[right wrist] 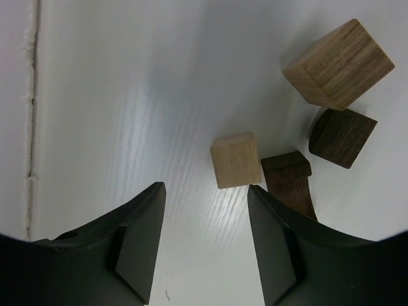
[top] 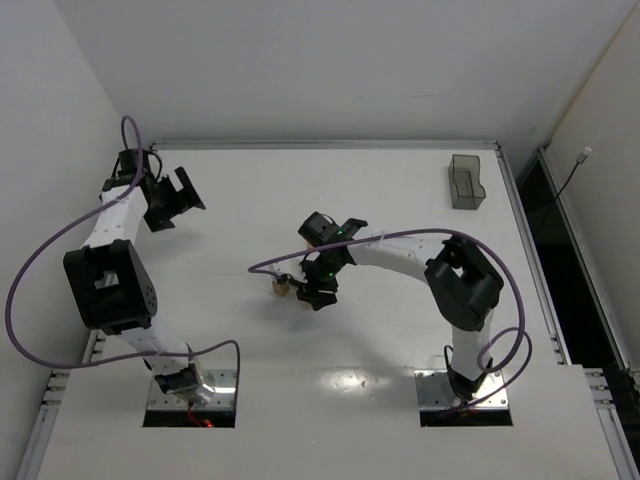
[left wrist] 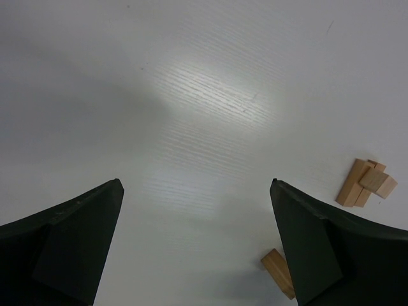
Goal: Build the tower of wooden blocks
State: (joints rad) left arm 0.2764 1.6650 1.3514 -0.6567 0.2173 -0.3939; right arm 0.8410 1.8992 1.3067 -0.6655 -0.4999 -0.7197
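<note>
Wooden blocks (top: 282, 287) lie loose near the middle of the white table (top: 380, 340), at 9 o'clock of the right gripper (top: 312, 293), which is down low beside them.

Right wrist view: right gripper (right wrist: 205, 191) has its fingers parted with only bare table between them, gripping nothing. Light cube (right wrist: 234, 159) sits just beyond the gap, at 1 o'clock. Dark brown piece (right wrist: 288, 177) lies just beside the cube at 3 o'clock, partly hidden by one finger. Dark brown block (right wrist: 342, 137) and a larger tan cube (right wrist: 338, 64) stand further out at 2 o'clock, close together.

Left gripper (top: 178, 200) is up at the table's 10 o'clock corner, well apart from the blocks. In its wrist view the left gripper (left wrist: 195, 191) is spread wide and empty. A small tan cluster (left wrist: 366, 183) lies at 3 o'clock, and a lone tan block (left wrist: 277, 271) at 5 o'clock.

Grey container (top: 466, 182) stands at the table's 2 o'clock.
</note>
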